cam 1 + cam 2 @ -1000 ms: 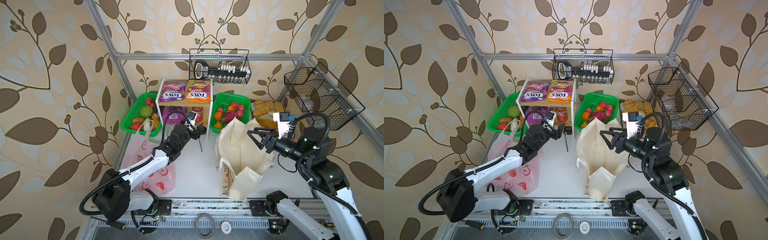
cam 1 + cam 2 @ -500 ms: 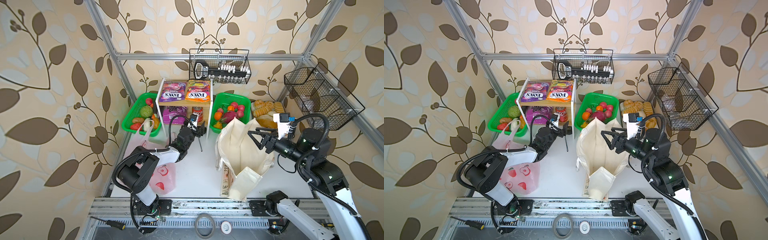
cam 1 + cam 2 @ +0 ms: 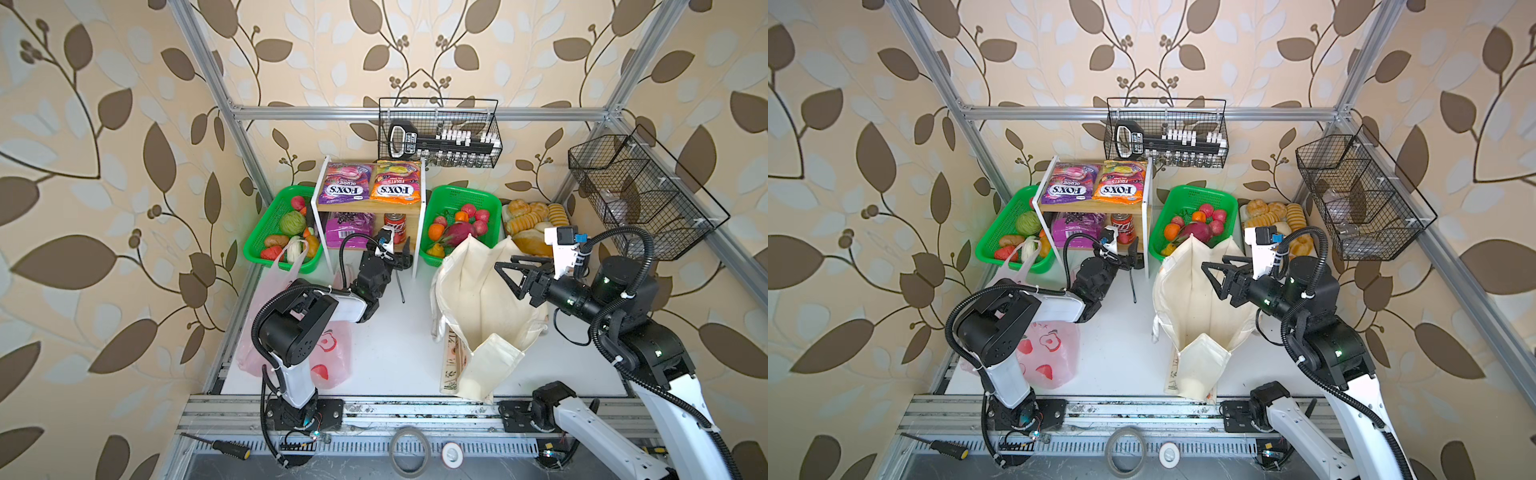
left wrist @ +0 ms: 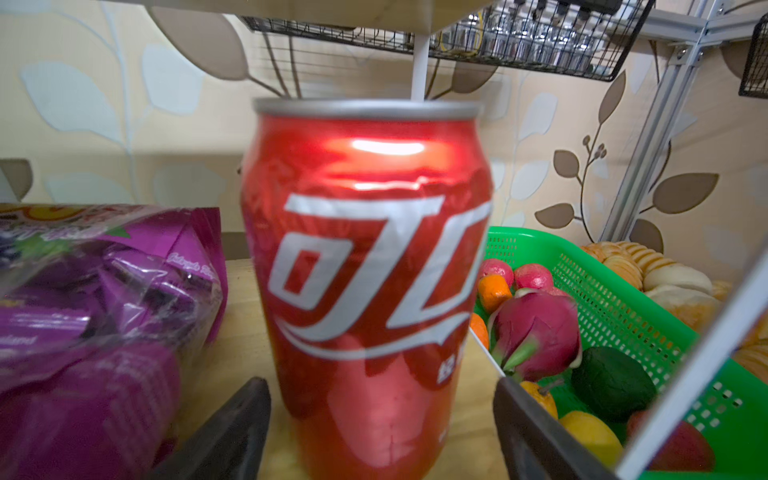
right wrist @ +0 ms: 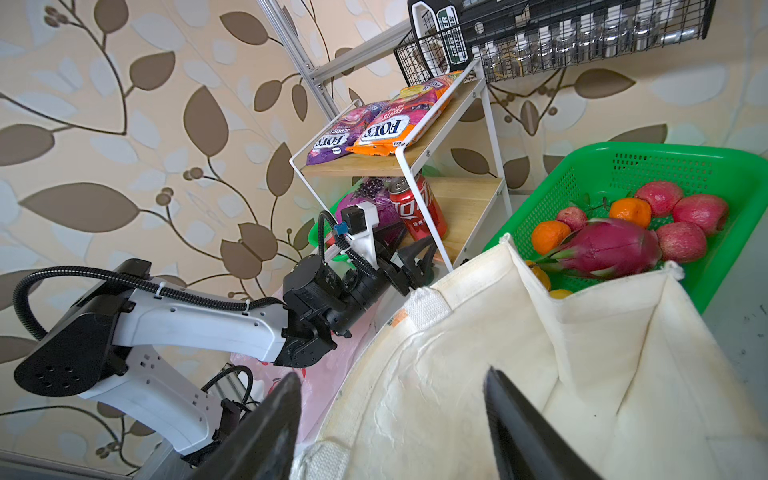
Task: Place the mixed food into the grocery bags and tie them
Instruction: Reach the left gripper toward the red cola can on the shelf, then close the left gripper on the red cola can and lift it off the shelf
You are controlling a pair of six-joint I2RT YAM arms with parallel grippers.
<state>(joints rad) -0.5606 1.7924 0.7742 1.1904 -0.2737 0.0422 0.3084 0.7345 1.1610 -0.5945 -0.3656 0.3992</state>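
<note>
The red cola can (image 4: 374,266) stands on the rack's lower shelf, and my left gripper (image 4: 379,384) is open around its base with a gap on each side. In both top views the left gripper (image 3: 397,253) (image 3: 1127,257) sits at the shelf front. The magenta packet (image 4: 83,311) lies beside the can. The orange FOX'S packet (image 3: 395,187) lies on the top shelf. Dragon fruit (image 5: 606,247) and an orange (image 5: 548,237) rest in the right green basket (image 3: 490,203). My right gripper (image 3: 505,264) (image 5: 390,374) hangs open and empty over the cream tote (image 3: 478,299). The pink bag (image 3: 332,357) lies under the left arm.
A left green basket (image 3: 266,232) holds vegetables. Bread rolls (image 3: 528,216) lie at the back right. The purple FOX'S packet (image 3: 347,187) shares the top shelf. Wire baskets (image 3: 440,129) (image 3: 631,195) hang on the back and right walls. The rack's white post (image 3: 419,232) stands right beside the left gripper.
My left arm has folded at the elbow and pushed its gripper forward to the lower shelf, jaws opening wider around the can. The right gripper has barely moved.
</note>
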